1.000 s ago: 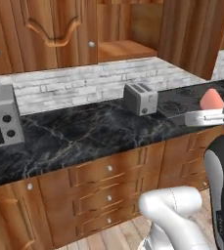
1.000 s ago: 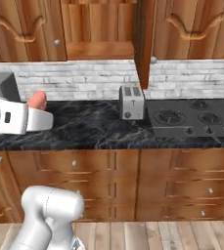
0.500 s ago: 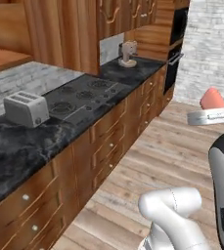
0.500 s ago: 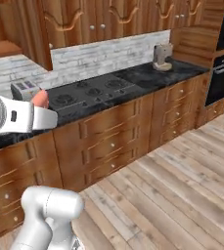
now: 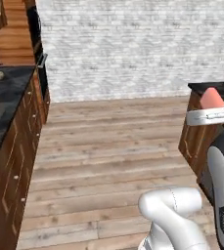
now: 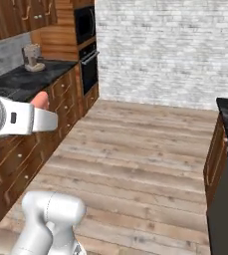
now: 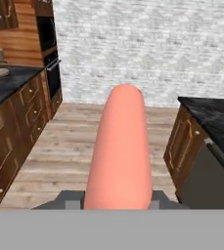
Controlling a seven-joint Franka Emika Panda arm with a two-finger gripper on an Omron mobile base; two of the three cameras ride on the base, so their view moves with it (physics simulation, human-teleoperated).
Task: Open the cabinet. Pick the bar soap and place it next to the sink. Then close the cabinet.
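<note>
The soap [image 7: 118, 151] was held in the claw [image 7: 117, 199], carried in the air above the wooden floor [image 5: 108, 146], well apart from any surface. It was seen as a salmon-pink bar poking past the hand in the left base view [image 5: 212, 98] and the right base view [image 6: 40, 101]. The pick was judged done; placing beside the sink and closing the cabinet were judged left. A black-topped surface [image 7: 213, 117] was seen to the right, a run of drawers [image 7: 15, 122] to the left. The claw was closed narrowly on the soap.
</note>
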